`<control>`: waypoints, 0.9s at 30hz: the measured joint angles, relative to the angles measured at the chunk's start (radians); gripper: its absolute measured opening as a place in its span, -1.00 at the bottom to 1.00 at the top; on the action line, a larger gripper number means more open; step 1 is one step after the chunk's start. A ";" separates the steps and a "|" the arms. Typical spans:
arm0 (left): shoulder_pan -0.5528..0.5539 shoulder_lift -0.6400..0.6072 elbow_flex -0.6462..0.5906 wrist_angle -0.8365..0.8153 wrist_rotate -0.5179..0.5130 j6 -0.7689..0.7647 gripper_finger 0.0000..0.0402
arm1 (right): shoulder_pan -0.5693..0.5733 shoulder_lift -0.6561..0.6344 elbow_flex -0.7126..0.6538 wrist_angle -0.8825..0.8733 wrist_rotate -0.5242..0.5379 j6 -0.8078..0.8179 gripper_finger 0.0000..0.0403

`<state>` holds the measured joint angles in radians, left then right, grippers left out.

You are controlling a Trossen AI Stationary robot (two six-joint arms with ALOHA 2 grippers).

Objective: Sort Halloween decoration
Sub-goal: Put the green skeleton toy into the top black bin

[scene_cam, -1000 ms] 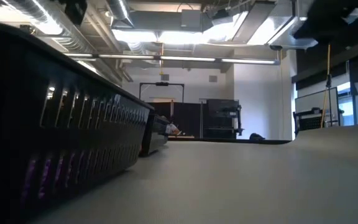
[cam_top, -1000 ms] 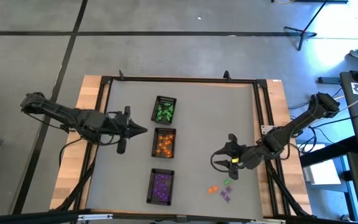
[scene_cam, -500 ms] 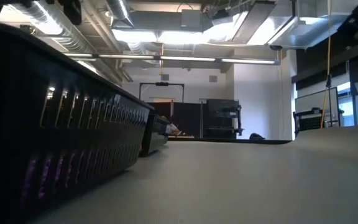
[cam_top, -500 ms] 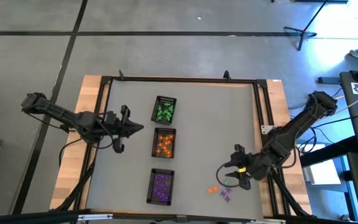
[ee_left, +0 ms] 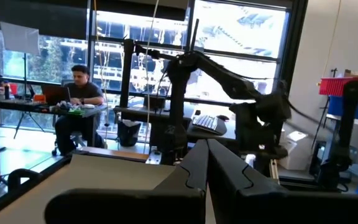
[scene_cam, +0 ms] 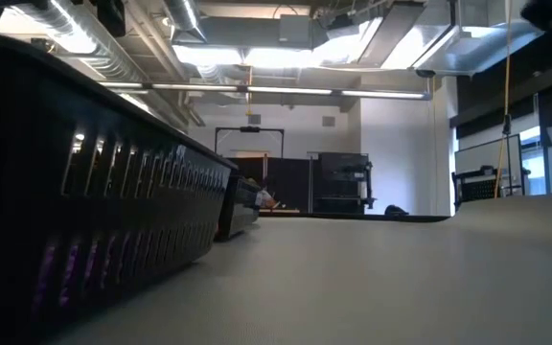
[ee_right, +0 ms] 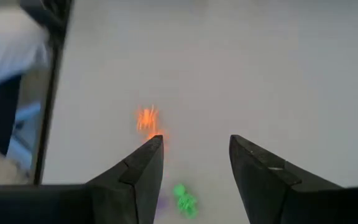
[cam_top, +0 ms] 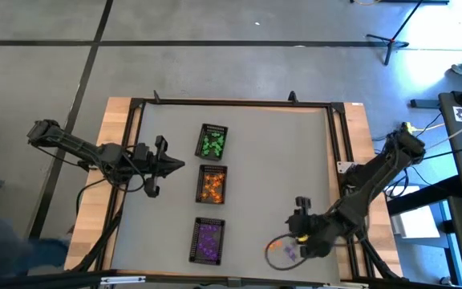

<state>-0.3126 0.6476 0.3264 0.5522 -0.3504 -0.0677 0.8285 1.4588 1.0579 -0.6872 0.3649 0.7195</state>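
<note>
**Right gripper hovers open over last loose trinkets**

Right gripper [cam_top: 283, 245] hangs with its two dark fingers [ee_right: 138, 171] partly open and nothing between them, well above the near right part of the grey table [cam_top: 263, 152]. Directly under it lie the loose pieces of the Halloween decoration: an orange trinket [ee_right: 146, 119] just beyond the fingertips, a green trinket [ee_right: 184, 200] between the fingers, and a purple trinket [cam_top: 289, 254] beside them in the overhead view. None of them is touched.

Farther left, three black mesh trays stand in a line down the middle of the table, each holding sorted pieces: the green tray [cam_top: 212, 142] farthest from the front edge, the orange tray [cam_top: 212, 185] in the middle, the purple tray [cam_top: 208, 240] nearest the front. The loose pieces lie well apart from all three, to the right of the purple tray.

Left gripper [cam_top: 181, 166] waits at the table's left side, its fingers [ee_left: 194, 171] pressed together and empty, pointing toward the orange tray. Beyond the table, a person [ee_left: 78, 102] sits at a desk before large windows.
</note>
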 joint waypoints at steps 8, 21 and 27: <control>0.000 0.000 0.000 -0.002 0.000 0.000 -1.00 | 0.003 0.202 0.020 -0.028 -0.298 0.084 -0.10; 0.000 0.000 0.000 -0.002 0.000 0.000 -1.00 | -0.007 0.281 -0.040 -0.050 -0.223 0.079 -0.10; 0.000 0.000 0.000 -0.002 0.000 0.000 -1.00 | -0.010 0.277 -0.092 -0.031 -0.173 0.088 -0.16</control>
<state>-0.3126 0.6476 0.3264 0.5504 -0.3504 -0.0677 0.8183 1.7359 0.9655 -0.7185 0.1915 0.8074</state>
